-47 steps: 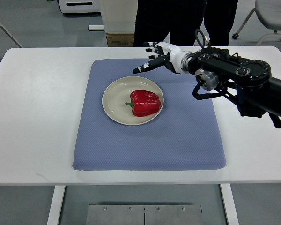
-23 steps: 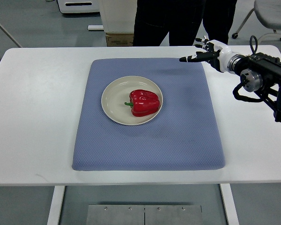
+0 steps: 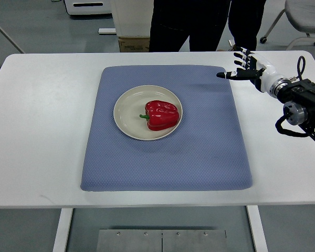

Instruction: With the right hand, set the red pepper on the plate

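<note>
Resting on its side, red pepper (image 3: 161, 115) sits on the plate (image 3: 127, 107), stem left; placement looks done. Right hand (image 3: 248, 67) is empty, fingers spread, near the mat's (image 3: 199, 157) far-right corner. Risk: pepper rolling if the table gets bumped. Versus a second ago, hand has pulled back rightward, well clear of the plate.

Right hand (image 3: 245, 67): white palm shell, black finger segments with white bands. Wrist: white cuff, then silver ring. Forearm (image 3: 306, 100): black housing, round silver joint disc, black cable loops. Person (image 3: 205, 23) at 12 o'clock: dark trousers.
</note>
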Action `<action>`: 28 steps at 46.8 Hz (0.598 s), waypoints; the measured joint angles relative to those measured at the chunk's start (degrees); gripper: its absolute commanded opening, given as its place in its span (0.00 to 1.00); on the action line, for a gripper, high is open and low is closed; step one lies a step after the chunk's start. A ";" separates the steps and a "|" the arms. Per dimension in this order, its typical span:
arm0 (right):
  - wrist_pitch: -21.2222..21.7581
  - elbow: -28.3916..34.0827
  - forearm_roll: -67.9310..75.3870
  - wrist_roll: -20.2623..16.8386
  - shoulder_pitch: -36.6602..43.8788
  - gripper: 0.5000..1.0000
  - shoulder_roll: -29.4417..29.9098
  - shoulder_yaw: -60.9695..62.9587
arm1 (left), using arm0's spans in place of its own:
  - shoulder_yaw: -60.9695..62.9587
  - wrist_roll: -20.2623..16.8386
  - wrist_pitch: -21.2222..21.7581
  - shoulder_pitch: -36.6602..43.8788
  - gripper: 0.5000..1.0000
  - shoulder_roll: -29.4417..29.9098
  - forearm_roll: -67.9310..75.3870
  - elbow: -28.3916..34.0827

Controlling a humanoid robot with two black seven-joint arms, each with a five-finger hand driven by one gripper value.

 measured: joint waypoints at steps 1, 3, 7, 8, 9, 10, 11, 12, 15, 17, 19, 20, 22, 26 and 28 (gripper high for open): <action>0.38 0.10 0.52 0.03 -0.32 1.00 0.09 0.92 | 0.00 -0.01 0.00 0.00 1.00 0.00 0.00 0.00; 1.59 0.16 1.50 0.05 -1.46 1.00 0.18 3.11 | 0.00 -0.01 -0.01 -0.01 1.00 0.00 0.01 0.00; 4.97 0.04 3.22 0.04 -4.22 1.00 0.19 7.18 | 0.00 -0.01 0.00 -0.01 1.00 0.00 0.01 0.00; 5.45 -0.01 3.71 0.02 -4.75 1.00 0.18 8.57 | -0.01 -0.01 -0.01 -0.01 1.00 0.00 0.01 0.00; 6.19 -0.04 3.95 0.01 -5.25 1.00 0.17 9.37 | -0.01 -0.01 0.00 -0.01 1.00 0.00 0.01 0.00; 6.46 -0.06 4.35 -0.03 -5.66 1.00 0.17 10.79 | -0.01 -0.01 0.00 -0.01 1.00 0.00 0.01 0.00; 6.74 -0.07 5.08 -0.26 -6.30 1.00 0.19 12.22 | 0.00 -0.01 0.00 0.00 1.00 0.00 0.02 0.00; 6.96 -0.08 5.65 -0.32 -6.83 1.00 0.19 13.39 | -0.01 -0.01 -0.01 -0.01 1.00 0.00 0.03 0.00; 7.46 -0.09 7.38 -0.89 -8.67 1.00 0.30 16.56 | -0.01 -0.01 0.00 0.00 1.00 0.00 0.03 0.00; 7.62 -0.19 8.59 -1.22 -9.81 1.00 0.36 17.96 | 0.00 0.00 0.00 0.00 1.00 0.00 0.03 0.00; 7.67 -0.38 9.13 -1.47 -10.65 1.00 0.41 18.89 | 0.00 -0.01 0.00 0.00 1.00 0.00 0.02 0.00; 7.69 -0.42 9.23 -1.47 -10.84 1.00 0.48 19.13 | 0.00 0.00 0.00 -0.01 1.00 0.00 0.01 0.00; 7.92 -0.44 9.35 -1.47 -11.15 1.00 0.79 19.36 | 0.00 0.00 -0.01 -0.01 1.00 0.00 0.00 0.00; 9.00 -0.56 9.45 -1.44 -11.40 1.00 1.04 19.55 | 0.00 0.00 0.00 -0.01 1.00 0.00 -0.01 0.00; 9.39 -0.64 9.48 -1.40 -11.41 1.00 1.06 19.63 | 0.00 0.00 0.00 -0.01 1.00 0.00 -0.01 0.00</action>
